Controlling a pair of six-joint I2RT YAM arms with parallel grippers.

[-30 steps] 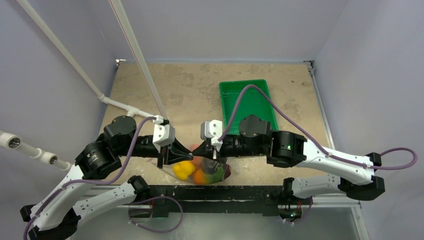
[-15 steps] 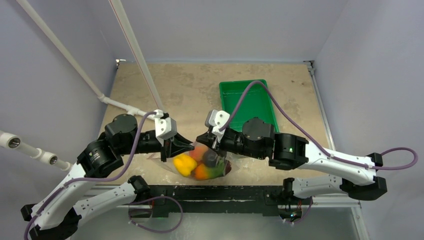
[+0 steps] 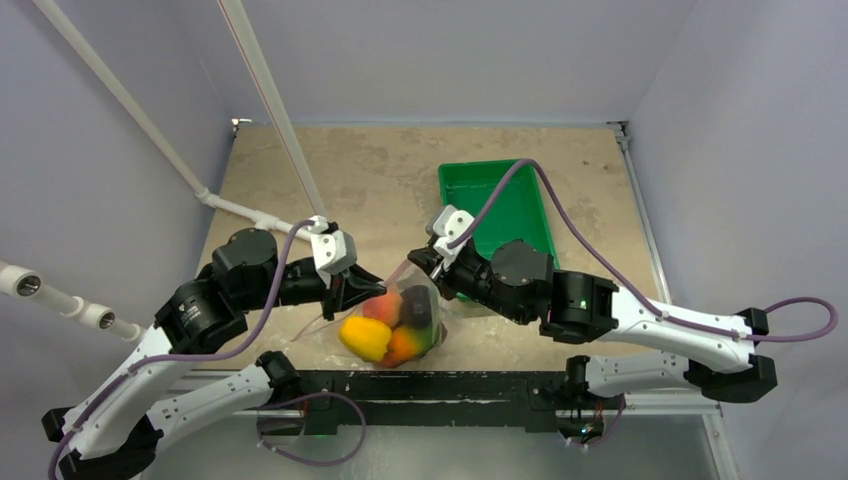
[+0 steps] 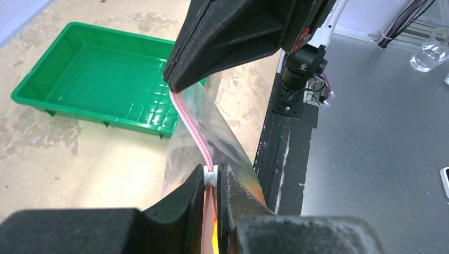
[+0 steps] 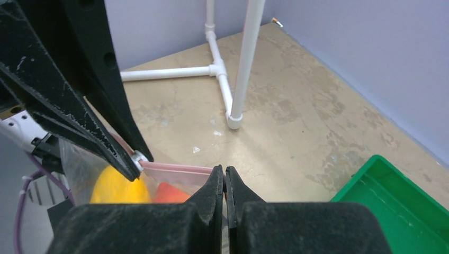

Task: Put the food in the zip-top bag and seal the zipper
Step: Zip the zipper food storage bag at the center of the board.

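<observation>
**Food bagged, zipper in hand**

The zip-top bag hangs between the two arms over the near edge of the table, clear of the green tray. The food is already inside it — yellow, orange, red and green pieces bunched at the bottom.

The left gripper is pinched narrowly on a small white slider on the zipper. The right gripper is clamped fully on the pink strip further along, so the strip runs taut from one to the other.

The loading looks done; only the seal is left. The stretch between the grippers reads as one flat strip — probably closed — but the left fingers hide what lies behind the slider, so I cannot tell how much remains unsealed.
</observation>
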